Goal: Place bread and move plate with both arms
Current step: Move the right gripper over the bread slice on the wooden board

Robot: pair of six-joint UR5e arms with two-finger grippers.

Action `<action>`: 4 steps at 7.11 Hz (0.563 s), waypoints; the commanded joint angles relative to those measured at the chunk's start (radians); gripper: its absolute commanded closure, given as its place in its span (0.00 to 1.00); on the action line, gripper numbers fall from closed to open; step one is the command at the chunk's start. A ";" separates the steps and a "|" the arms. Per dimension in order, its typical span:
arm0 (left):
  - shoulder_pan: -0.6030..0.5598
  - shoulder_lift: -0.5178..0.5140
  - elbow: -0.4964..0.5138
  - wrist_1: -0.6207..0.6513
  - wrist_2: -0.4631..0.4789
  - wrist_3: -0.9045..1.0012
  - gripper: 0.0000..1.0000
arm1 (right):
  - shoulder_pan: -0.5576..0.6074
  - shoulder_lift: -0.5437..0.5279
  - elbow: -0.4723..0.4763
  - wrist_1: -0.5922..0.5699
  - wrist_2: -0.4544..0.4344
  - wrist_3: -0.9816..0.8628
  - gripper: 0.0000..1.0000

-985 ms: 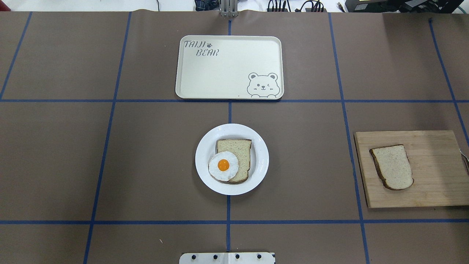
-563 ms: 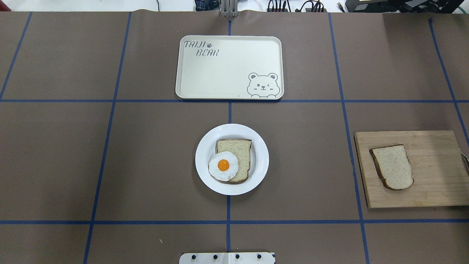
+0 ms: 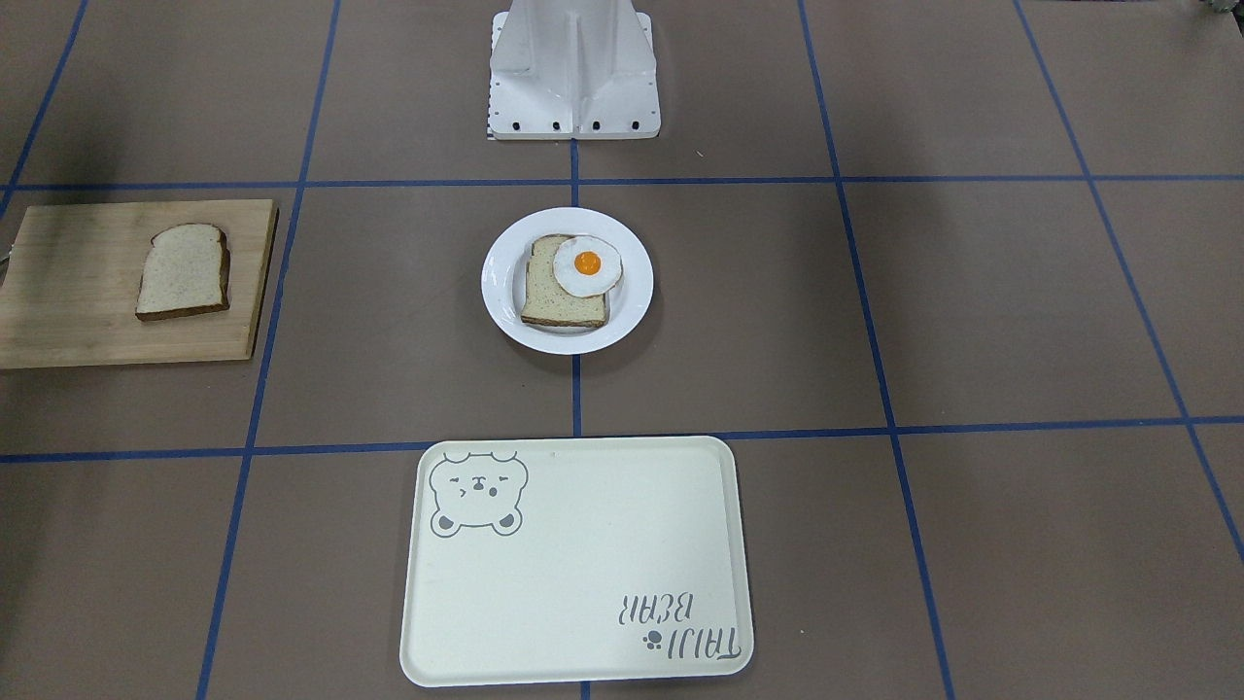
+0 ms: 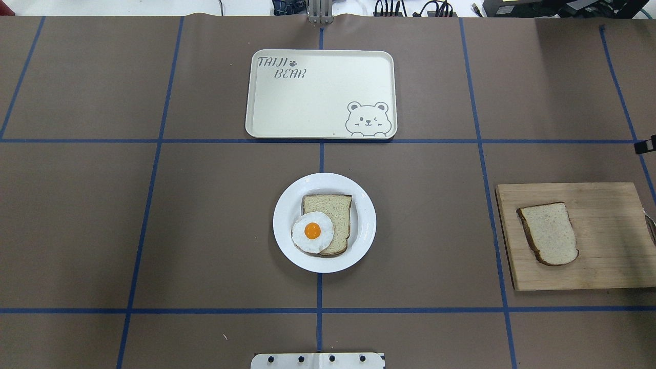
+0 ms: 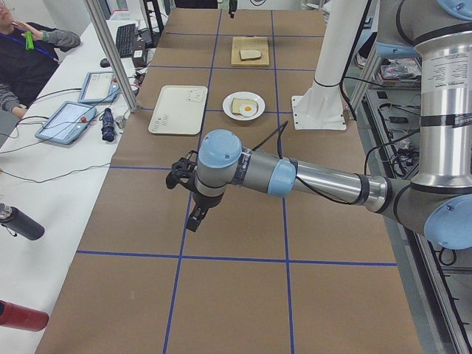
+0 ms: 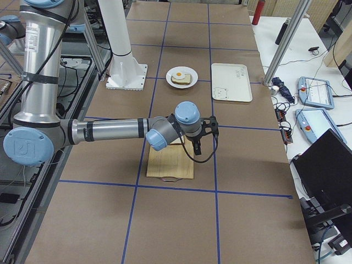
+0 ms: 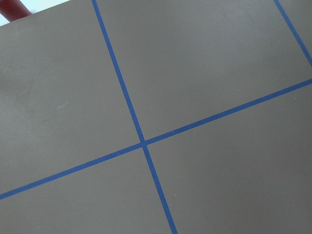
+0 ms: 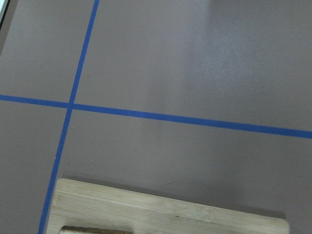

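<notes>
The bread (image 4: 548, 233), a dark-crusted slice, lies flat on a wooden board (image 4: 605, 241) at the right; it also shows in the front view (image 3: 183, 271). The white plate (image 4: 285, 221) sits mid-table and holds a squarer slice and a fried egg (image 4: 312, 231). My right gripper (image 6: 197, 147) hangs over the board's far edge; only a black tip (image 4: 644, 146) shows overhead, and the gripper is open. My left gripper (image 5: 194, 220) hangs over bare table far to the left; it is open. The right wrist view shows the board's edge (image 8: 170, 209) and a sliver of crust (image 8: 95, 229).
A cream bear tray (image 4: 318, 102) lies beyond the plate at the table's far side. The robot base (image 3: 573, 68) stands on the near side of the plate. Blue tape lines grid the brown table. Tablets and a person are on a side bench (image 5: 70, 118).
A black part of my right arm has come into the overhead view at the right edge, above the board. Bread, plate and tray have not moved.
</notes>
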 commanded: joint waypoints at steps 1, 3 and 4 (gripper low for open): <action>0.000 0.005 -0.008 -0.001 -0.002 -0.010 0.02 | -0.198 -0.064 -0.001 0.225 -0.140 0.275 0.00; 0.000 0.005 -0.008 -0.016 -0.002 -0.032 0.02 | -0.361 -0.123 -0.004 0.379 -0.283 0.432 0.04; 0.000 0.008 -0.003 -0.035 -0.002 -0.044 0.02 | -0.403 -0.140 -0.004 0.383 -0.328 0.429 0.18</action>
